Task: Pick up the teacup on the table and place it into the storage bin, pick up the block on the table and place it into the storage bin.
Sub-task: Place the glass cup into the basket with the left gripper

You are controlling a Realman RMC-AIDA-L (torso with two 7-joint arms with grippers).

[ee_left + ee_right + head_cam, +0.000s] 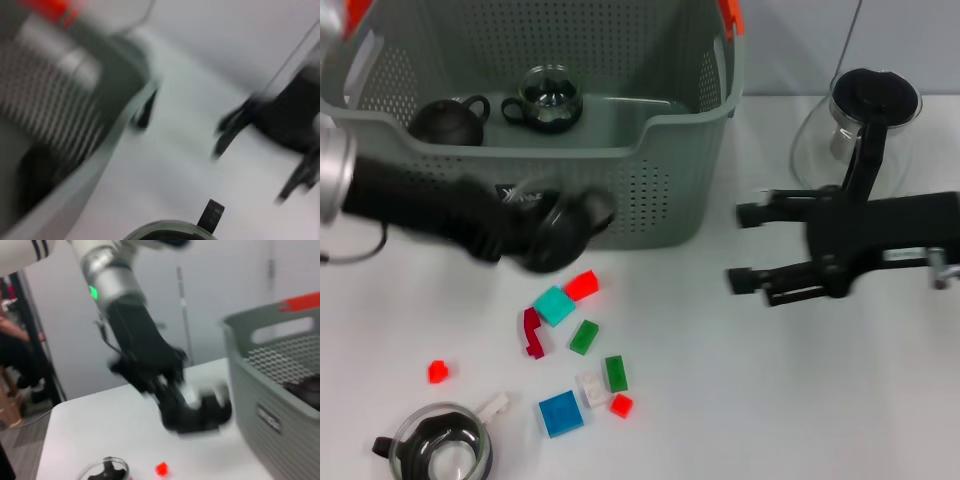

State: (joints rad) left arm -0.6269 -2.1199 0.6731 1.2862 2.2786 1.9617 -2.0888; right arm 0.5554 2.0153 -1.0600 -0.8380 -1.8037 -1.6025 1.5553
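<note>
We see the storage bin (660,190) at the far left-centre of the white surface (770,400), grey-green, perforated, orange clip (731,15) at its far right corner, small black label on the front wall. Inside it, a dark teapot-like cup (448,120) on the left and a glass teacup (551,97) just right of it, the two apart. Our left gripper (565,228) is blurred, low in front of the bin's front wall near the label; it is almost shut and holds a cup. Our right gripper (750,248) is to the right of the bin, fingers pointing left toward it, spread wide and holding nothing, above bare surface. Behind the right arm, at far right, a glass pot with a black lid (865,115). Near the front, a scatter of blocks: red block (582,285) touching a teal block (555,305), dark red piece (531,332), two green blocks (585,337) and (616,373), white block (591,388), blue block (560,413), small red ones (621,405) and (438,371). At near left, another glass cup with black handle (442,448). The right wrist view shows the left arm's gripper (200,407) beside the bin wall (265,390), blurred.
</note>
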